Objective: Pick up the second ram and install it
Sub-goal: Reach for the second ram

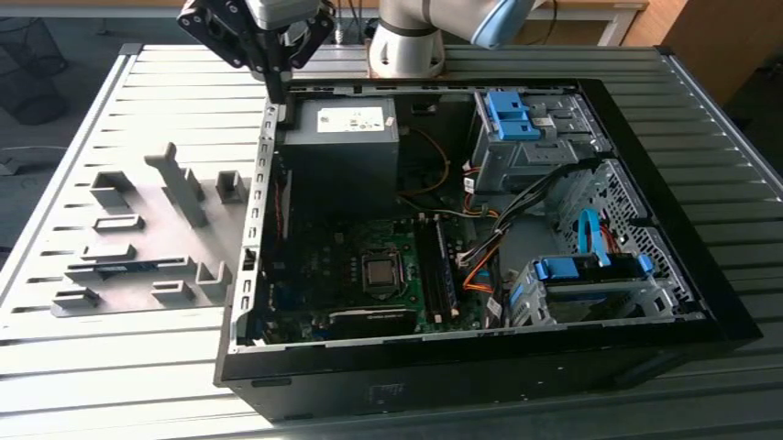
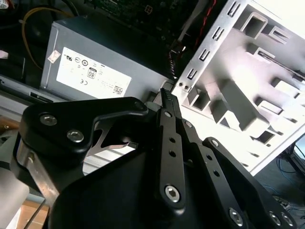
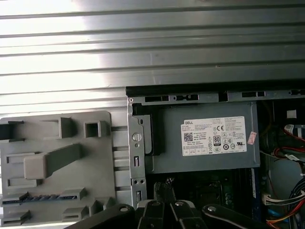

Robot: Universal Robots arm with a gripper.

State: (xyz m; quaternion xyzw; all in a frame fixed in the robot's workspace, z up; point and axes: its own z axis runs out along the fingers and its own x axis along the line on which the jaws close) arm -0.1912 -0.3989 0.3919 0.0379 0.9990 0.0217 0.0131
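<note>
1. Exterior view: the black two-finger gripper [image 1: 279, 94] hangs over the back edge of the open black computer case [image 1: 490, 376]. Its fingers look pinched together and hold nothing.
2. The second ram [image 1: 123, 268], a thin blue-green stick, lies on the flat grey plastic holder plate [image 1: 171, 240], well apart from the gripper.
3. Pinched fingers cannot go around the stick. They might push it or scratch it.
4. The thin silver case wall [image 1: 259, 211] stands between them. A low sideways move could bump it.
5. A tall grey block [image 1: 183, 188] stands near the stick. The air above the plate is open.
</note>
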